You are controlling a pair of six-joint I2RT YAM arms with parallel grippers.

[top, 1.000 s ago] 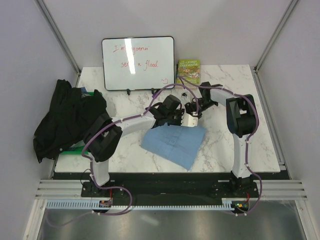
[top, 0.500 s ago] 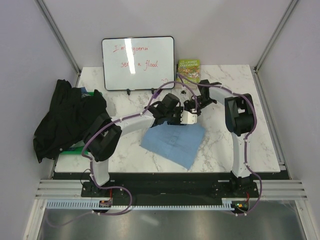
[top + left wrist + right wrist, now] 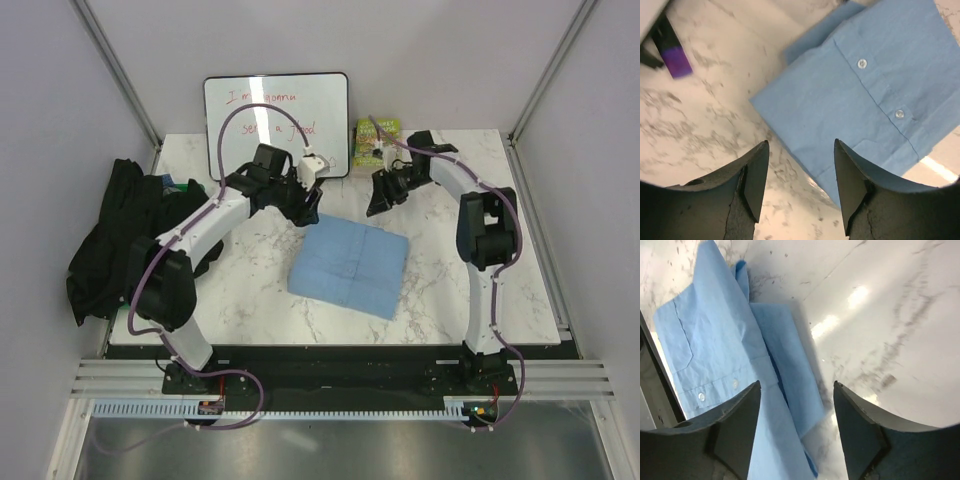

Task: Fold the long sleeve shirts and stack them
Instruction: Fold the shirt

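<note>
Two shirts make up your job, and they lie well apart. The light blue shirt (image 3: 348, 268) rests near the middle of the table (image 3: 460, 270), folded into a flat rectangle with its button front facing up. The black shirt (image 3: 130, 235) is a loose heap at the left edge of the table, part of it hanging over the side and not yet folded.

Both tools hover above the far side of the blue shirt. The left tool (image 3: 800, 160) has its jaws apart with nothing between them, and so does the right tool (image 3: 796, 390). Neither touches cloth.

Judge both garments as light, thin and limp. They will likely sag from any single pinch, and a folded edge will probably fall open if you lift only the top layer. The marble top looks smooth, so expect the cloth to slide rather than stay put when you drag it.

For the black shirt, the heap hides its collar, shoulders and sleeves, so you cannot tell yet where they lie. Take an outer edge with one tool, spread it on bare table, then hold both shoulders. If you shift the blue shirt, pinch through all layers at two opposite edges.
</note>
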